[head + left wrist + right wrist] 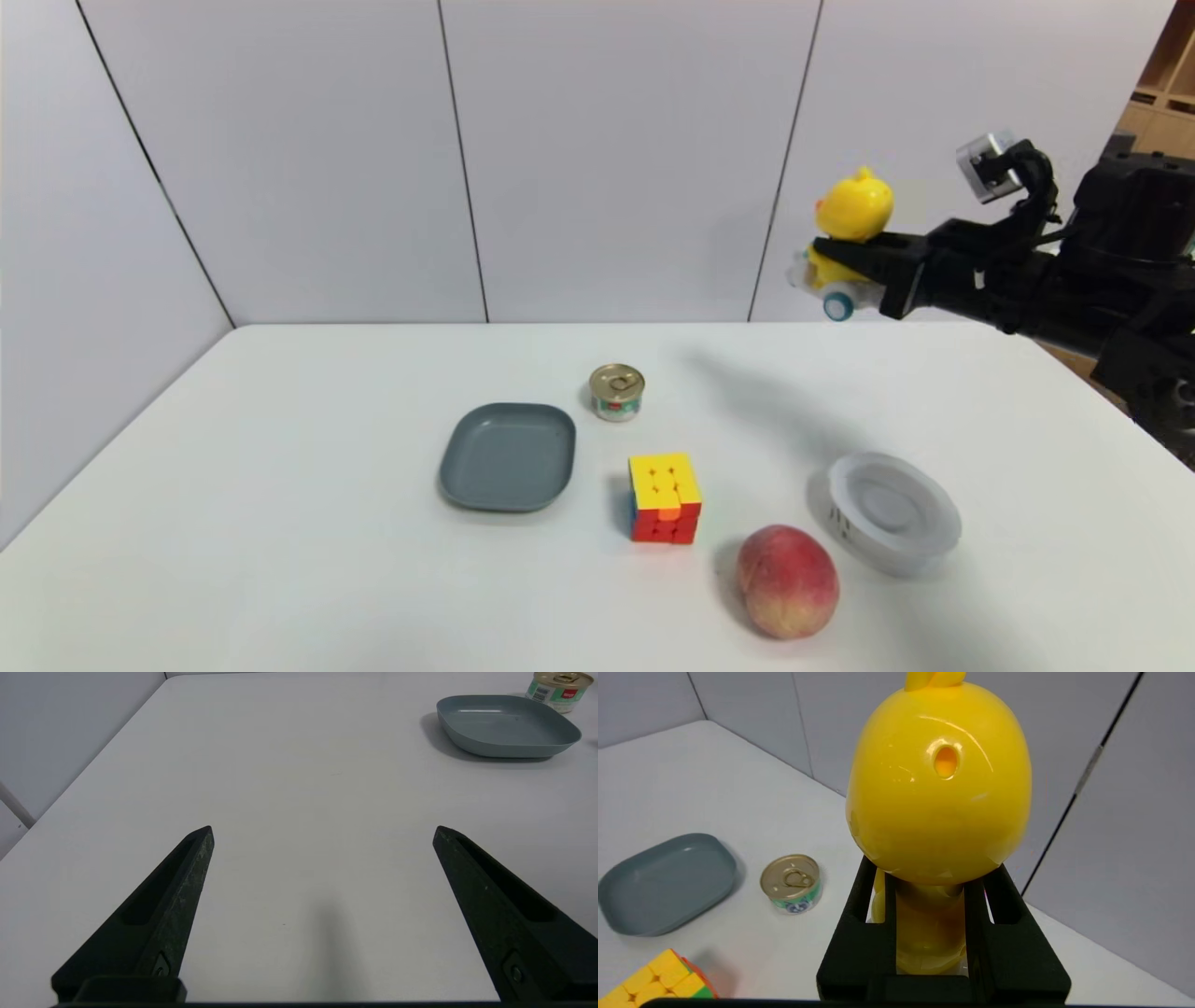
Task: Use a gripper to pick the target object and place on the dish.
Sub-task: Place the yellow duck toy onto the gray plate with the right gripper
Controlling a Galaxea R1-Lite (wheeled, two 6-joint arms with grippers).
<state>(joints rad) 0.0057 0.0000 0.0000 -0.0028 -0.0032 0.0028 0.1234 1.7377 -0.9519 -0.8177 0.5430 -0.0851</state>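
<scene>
Two right gripper (930, 884) fingers clamped around duck (851, 210) (left gripper (322, 835) fingers spread wide).

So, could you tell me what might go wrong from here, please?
1. The right gripper holds the duck toy only by its narrow body below the big head, high above the table; it could tip or slip.
2. The can and the puzzle cube stand close to the dish, so the descent might clip them.
</scene>
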